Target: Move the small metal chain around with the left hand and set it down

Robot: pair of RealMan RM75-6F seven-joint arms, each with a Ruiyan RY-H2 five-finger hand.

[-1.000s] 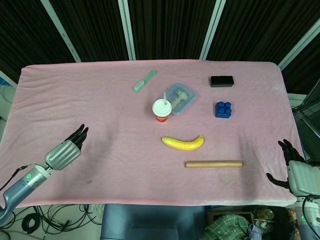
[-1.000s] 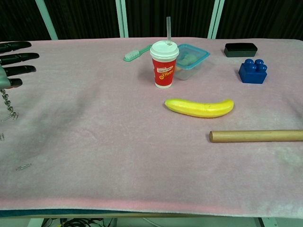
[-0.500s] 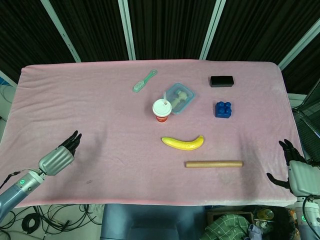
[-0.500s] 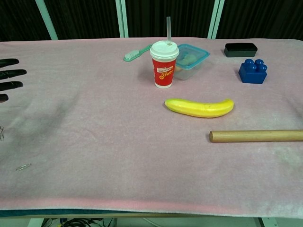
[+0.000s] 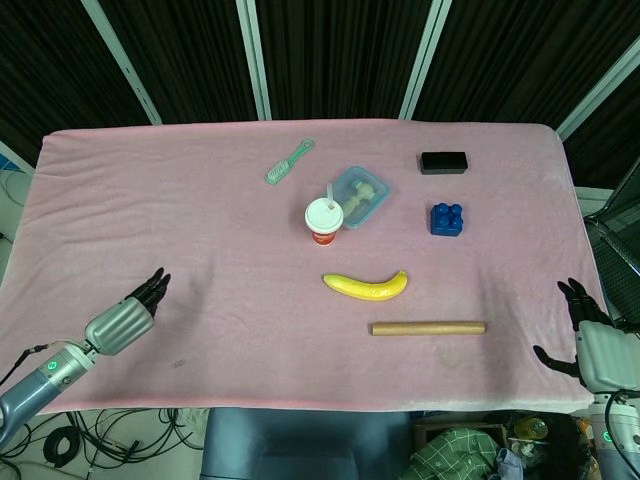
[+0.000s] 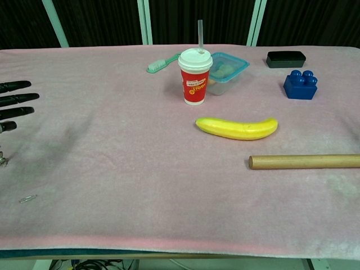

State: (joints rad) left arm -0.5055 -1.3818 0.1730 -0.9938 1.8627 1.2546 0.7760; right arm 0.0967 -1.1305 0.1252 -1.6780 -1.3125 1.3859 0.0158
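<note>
Pink cloth (image 5: 200, 220); chain (image 6: 3, 161) under left hand (image 5: 125, 318) (touching?)

Table w/ pink cloth (image 5: 150, 190); black curtain (image 5: 340, 55) behind, pale slanted posts (image 5: 252, 60); cables (image 5: 70, 440) on floor.

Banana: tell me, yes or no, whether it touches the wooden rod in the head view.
No. The banana lies apart from the wooden rod, with a strip of bare pink cloth between them.

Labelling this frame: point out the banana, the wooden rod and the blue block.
banana (image 6: 236, 128), chest view, middle of its body.
wooden rod (image 6: 306, 161), chest view, mid-length.
blue block (image 5: 446, 219), head view, centre of its studded top.
</note>
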